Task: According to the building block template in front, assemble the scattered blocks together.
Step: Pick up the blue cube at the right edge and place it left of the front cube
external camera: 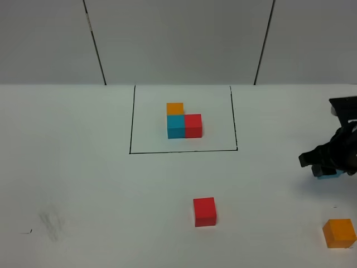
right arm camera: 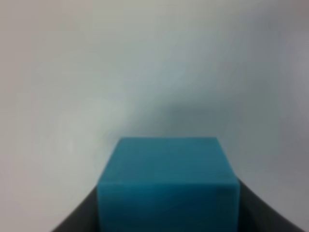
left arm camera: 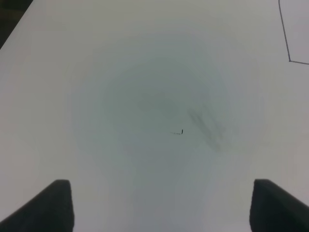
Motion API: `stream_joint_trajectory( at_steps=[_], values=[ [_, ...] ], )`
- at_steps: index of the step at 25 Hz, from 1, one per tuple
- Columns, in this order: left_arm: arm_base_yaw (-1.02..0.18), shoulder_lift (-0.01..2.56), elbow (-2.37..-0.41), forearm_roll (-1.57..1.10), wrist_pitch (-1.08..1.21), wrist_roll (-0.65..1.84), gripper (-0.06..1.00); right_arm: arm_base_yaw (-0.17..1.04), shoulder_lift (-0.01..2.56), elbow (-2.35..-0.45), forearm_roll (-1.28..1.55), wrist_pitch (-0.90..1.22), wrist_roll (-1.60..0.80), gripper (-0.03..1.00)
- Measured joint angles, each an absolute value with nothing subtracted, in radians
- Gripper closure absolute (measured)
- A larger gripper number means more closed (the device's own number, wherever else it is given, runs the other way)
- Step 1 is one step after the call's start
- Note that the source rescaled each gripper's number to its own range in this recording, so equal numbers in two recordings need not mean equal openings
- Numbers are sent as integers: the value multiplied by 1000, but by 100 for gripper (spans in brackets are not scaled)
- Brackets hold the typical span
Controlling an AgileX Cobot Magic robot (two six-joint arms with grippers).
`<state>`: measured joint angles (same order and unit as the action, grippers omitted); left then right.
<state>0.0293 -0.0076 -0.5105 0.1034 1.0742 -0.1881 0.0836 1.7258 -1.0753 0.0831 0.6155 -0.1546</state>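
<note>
Right wrist view: blue block (right arm camera: 166, 181) is clamped betw. fingers of right gripper (external camera: 330, 167), at far right of table (external camera: 83, 184). Mid-table the red block (external camera: 204, 211) is seen, w/ orange block (external camera: 339, 233) at near-right corner and template (external camera: 183, 124) farther back. Nothing is gripped by left gripper (left arm camera: 159, 208), which is held wide apart.

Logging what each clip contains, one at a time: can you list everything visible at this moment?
joined cubes: three, orange, blue and red, in an L inside the outline
black outline: one rectangle, drawn at the far middle of the table
red cube: one, loose, near middle
orange cube: one, loose, near right corner
blue cube: one, held at the right edge
table: one, white
smudge: one, grey, near left
left gripper: one, black, jaws open
right gripper: one, black, jaws shut on the blue cube
</note>
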Motion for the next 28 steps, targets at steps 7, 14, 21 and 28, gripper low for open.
stream_joint_trajectory(
  at_steps=[7,14,21,28],
  values=[
    [29,-8,-510,103,1074,-188,13,340,1654,-1261,87,794,-392,96],
    [29,-8,-510,103,1074,-188,13,560,1654,-1338,88,803,-581,96],
    [29,-8,-510,103,1074,-188,13,678,1766,-1437,87,895,-711,96],
    [29,-8,-510,103,1074,-188,13,733,1935,-1655,80,979,-715,96]
  ],
)
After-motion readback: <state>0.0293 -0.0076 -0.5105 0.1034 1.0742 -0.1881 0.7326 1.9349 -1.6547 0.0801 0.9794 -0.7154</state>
